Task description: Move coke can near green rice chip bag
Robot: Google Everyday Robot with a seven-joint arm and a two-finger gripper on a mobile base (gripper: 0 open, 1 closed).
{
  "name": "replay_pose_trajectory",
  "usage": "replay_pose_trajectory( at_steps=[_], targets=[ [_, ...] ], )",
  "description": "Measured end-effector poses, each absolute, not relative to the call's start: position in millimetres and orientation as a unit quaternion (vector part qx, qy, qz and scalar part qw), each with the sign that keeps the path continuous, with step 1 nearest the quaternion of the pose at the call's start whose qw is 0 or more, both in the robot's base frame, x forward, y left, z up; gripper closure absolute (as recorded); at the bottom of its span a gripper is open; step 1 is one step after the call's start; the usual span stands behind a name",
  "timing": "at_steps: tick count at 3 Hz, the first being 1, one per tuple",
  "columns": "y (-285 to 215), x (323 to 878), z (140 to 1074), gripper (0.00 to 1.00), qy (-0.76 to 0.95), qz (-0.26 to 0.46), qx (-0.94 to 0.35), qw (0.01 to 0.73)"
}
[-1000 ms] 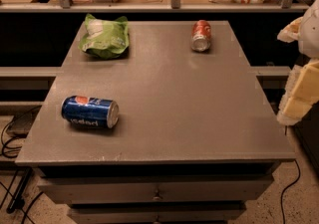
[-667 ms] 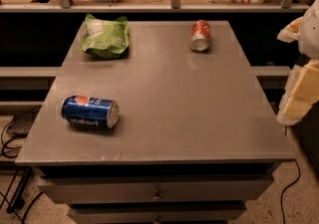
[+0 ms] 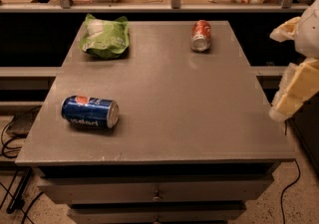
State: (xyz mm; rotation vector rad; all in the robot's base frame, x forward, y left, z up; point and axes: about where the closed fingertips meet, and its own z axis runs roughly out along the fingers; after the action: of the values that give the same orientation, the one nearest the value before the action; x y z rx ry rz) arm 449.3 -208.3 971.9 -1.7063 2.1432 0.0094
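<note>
Find the gripper [image 3: 286, 101] at 3 o'clock, just off the table [image 3: 174, 133] edge, touching nothing; it is wide open. Reach for the coke can [image 3: 201, 35] lying on its side at 1 o'clock and grab across its middle to stop rolling. Carry left to the green rice chip bag [image 3: 105, 37] at 11 o'clock; skip the blue Pepsi can [image 3: 90, 112] at 8 o'clock, well apart.

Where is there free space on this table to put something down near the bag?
Bare top lies between the bag and the coke can, and across the middle and front right. The Pepsi can takes the front left. The gripper hangs off the right edge of the table.
</note>
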Motion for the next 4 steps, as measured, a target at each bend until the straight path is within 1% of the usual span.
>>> replay_pose_trajectory(
  at_steps=[1, 2, 3, 4],
  targets=[
    [-191, 491, 962, 0.00, 0.766, 0.044, -0.588, 0.256],
    [-178, 535, 964, 0.00, 0.765, 0.054, -0.571, 0.292],
    [-179, 538, 963, 0.00, 0.769, 0.056, -0.563, 0.297],
    [-190, 554, 955, 0.00, 0.796, 0.075, -0.504, 0.326]
  ],
)
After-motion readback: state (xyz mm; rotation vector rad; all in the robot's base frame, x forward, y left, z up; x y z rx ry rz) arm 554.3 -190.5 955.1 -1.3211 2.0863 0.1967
